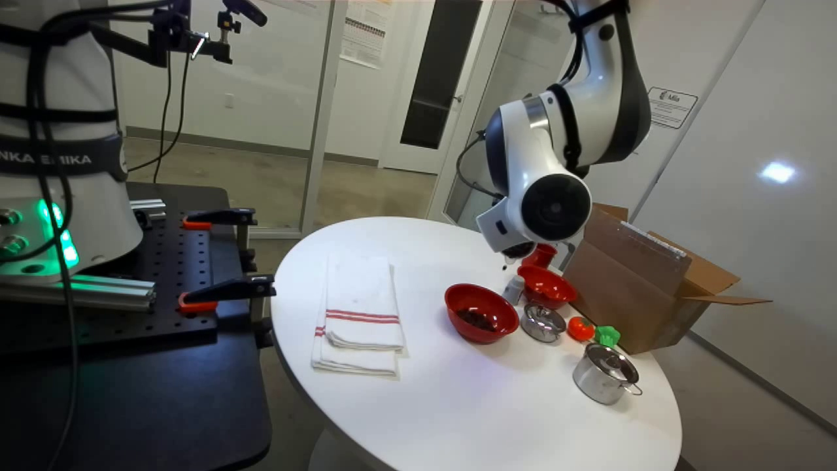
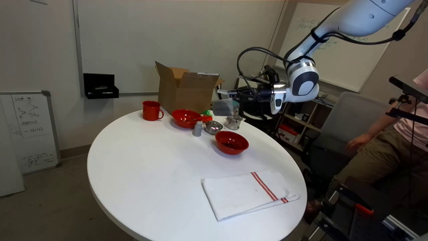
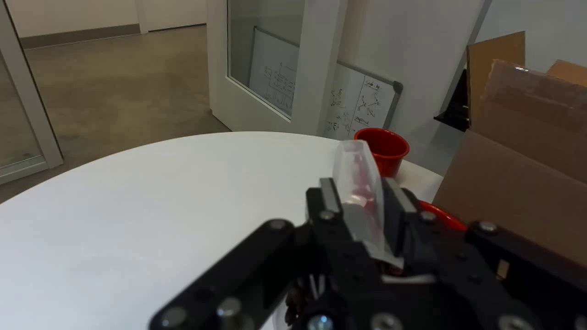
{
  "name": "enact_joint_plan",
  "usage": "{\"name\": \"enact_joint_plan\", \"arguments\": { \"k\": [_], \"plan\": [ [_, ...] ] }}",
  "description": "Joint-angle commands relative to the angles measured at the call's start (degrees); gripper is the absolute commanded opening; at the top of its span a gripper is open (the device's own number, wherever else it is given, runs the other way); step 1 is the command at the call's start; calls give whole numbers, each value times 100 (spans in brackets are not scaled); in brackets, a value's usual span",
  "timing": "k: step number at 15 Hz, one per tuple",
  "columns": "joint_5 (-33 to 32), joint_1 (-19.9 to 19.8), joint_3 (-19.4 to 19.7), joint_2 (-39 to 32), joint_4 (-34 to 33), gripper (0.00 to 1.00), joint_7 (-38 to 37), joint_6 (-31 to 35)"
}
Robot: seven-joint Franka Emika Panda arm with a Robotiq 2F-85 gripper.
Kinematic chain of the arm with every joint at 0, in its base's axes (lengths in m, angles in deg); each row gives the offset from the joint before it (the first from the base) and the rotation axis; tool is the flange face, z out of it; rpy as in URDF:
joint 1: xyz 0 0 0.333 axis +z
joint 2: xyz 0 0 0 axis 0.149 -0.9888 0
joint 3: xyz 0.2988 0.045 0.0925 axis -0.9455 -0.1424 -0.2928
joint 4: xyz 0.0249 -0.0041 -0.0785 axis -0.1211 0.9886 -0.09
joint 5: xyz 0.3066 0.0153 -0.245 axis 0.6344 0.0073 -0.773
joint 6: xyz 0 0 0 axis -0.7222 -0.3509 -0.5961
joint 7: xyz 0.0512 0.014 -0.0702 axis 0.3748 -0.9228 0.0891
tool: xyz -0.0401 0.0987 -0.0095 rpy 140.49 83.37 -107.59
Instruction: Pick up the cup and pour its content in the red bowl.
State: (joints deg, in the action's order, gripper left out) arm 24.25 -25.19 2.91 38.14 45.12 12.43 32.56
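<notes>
Taking up the most room, a round white table is shown in both exterior views, overhung by the robot arm. A cardboard box, flaps up, is seen at the table's edge. A white towel, red-striped, is laid folded, well apart from the box. The red bowl is set upright on the table, dark contents visible inside; a second red bowl is placed near it. A metal pot and a red mug are also seen. The gripper is clamped: the cup, see-through, is pinched between its fingers, walls squeezed inward, and is held up off the table. Whether it is over the red bowl cannot be told, nor its exact tilt. A grey shaker is stood just beside the second red bowl, and a tomato is placed near the metal pot.
</notes>
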Motion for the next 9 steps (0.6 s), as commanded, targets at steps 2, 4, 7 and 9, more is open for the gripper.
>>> {"name": "enact_joint_plan", "arguments": {
  "k": [2, 4, 7, 9],
  "plan": [
    [186, -13, 55, 128, 186, 7, 156, -242],
    [163, 1, 64, 130, 188, 7, 114, -248],
    [201, -13, 54, 135, 192, 7, 141, -311],
    [316, -42, 34, 125, 200, 7, 209, -398]
  ]
}}
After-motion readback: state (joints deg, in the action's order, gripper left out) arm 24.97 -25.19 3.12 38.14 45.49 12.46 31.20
